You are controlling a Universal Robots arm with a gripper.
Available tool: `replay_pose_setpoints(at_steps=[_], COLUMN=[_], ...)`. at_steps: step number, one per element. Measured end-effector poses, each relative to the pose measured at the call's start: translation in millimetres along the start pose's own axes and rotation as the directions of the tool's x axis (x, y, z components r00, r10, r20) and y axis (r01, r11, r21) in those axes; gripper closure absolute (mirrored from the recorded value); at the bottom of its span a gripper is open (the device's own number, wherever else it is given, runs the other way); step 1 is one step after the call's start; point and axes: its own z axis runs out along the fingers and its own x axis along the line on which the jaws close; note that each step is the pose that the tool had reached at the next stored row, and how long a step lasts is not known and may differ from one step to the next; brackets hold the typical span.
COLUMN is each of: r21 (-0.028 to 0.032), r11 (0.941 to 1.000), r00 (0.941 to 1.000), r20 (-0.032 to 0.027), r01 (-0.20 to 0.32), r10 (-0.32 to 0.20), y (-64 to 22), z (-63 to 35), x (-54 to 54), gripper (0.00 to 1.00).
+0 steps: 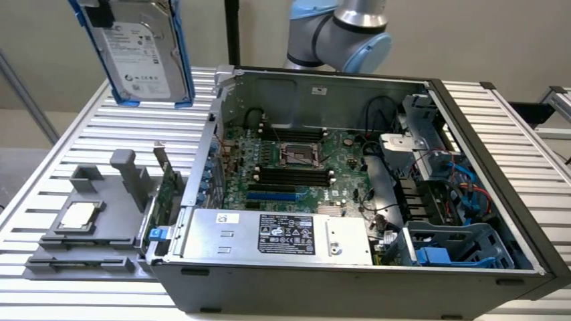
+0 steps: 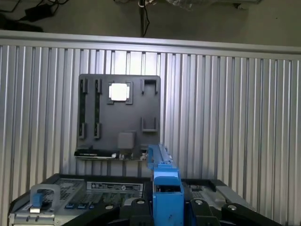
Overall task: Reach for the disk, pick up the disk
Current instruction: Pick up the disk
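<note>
The disk [image 1: 143, 57], a silver-grey hard drive with a white label and blue side rails, hangs tilted in the air above the table's far corner, at the exterior view's left, clear of the open computer case [image 1: 357, 180]. A dark part of my gripper [image 1: 95, 11] shows at its upper end, cut off by the frame edge. In the wrist view the disk's blue rail [image 2: 165, 188] runs edge-on between the black fingers [image 2: 136, 207] of my gripper [image 2: 167, 214], which is shut on it.
A grey tray [image 1: 53, 251] with a small square silver chip [image 1: 79, 214] lies on the slatted metal table [image 1: 89, 134], beside the case. Inside the case sit a silver box with a black label [image 1: 285, 234], a motherboard and blue cables. The arm's joint [image 1: 344, 27] stands behind it.
</note>
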Motion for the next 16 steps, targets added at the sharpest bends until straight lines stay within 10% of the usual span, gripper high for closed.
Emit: replay_pose_setpoints(at_steps=[16], r21=[-0.0067], r11=[1.0], r00=[1.0], r20=[0.0037], r01=[0.0], r10=[0.0], y=[-72.0], z=[-16.2], x=[24.1], gripper=[0.67])
